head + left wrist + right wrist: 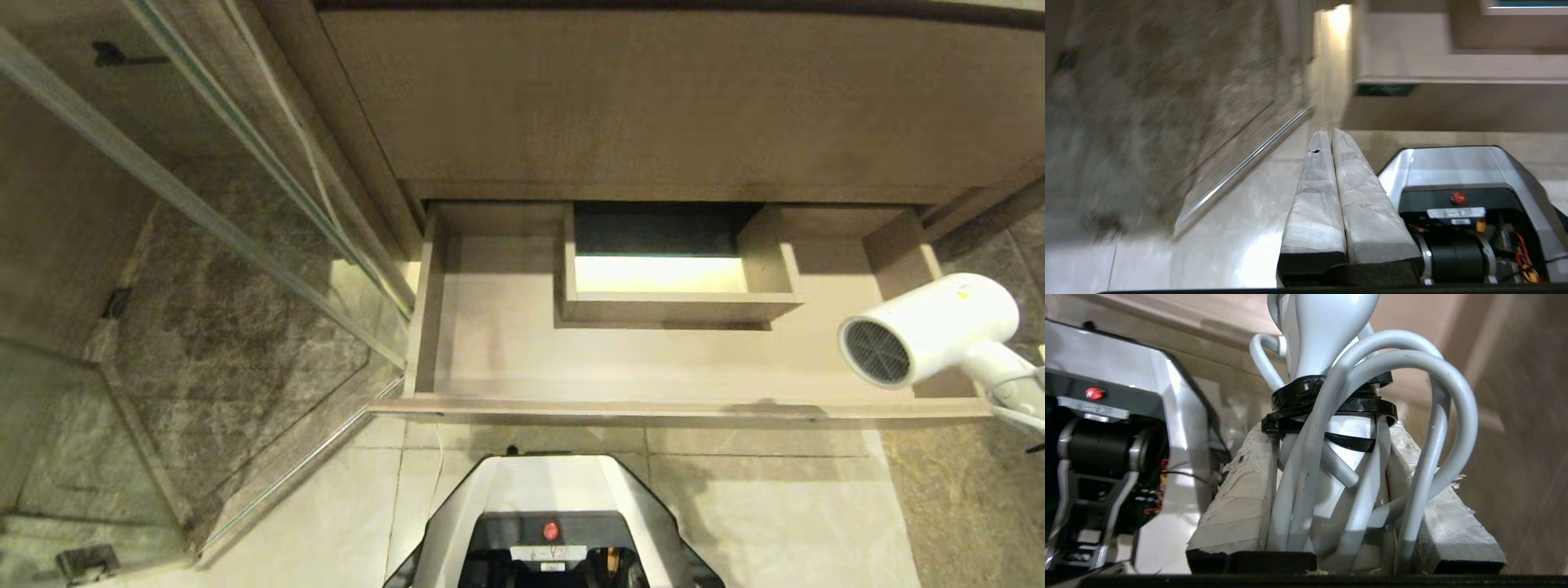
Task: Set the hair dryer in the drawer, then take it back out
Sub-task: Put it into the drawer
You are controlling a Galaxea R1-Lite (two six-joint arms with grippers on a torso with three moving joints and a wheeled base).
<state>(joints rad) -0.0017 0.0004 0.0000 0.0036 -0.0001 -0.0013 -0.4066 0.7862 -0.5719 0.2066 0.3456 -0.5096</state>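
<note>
Hanging by its handle over the right end of the open drawer (490,359), the hair dryer (931,328) is looking like a light, rigid thing with a smooth, glossy shell that is likely slippery, so the handle is probably the best place to take it, where the bundled cord (1437,428) is adding some bulk and friction under the padding. The right gripper (1331,490) is clamping exactly there, its padded fingers (1241,502) pressing on either side of the handle and the loops of pale cord, which black ties (1331,404) are binding against it. The barrel is white and cylindrical, its dark mesh grille facing the camera in the head view and a small yellow label showing on top. The drawer beneath is wide, shallow and wood-grained, with a walled rectangular cut-out (678,306) in its floor. The left gripper (1331,141) is sitting idle beside the robot's base (1453,171), its fingers pressed together on nothing.
</note>
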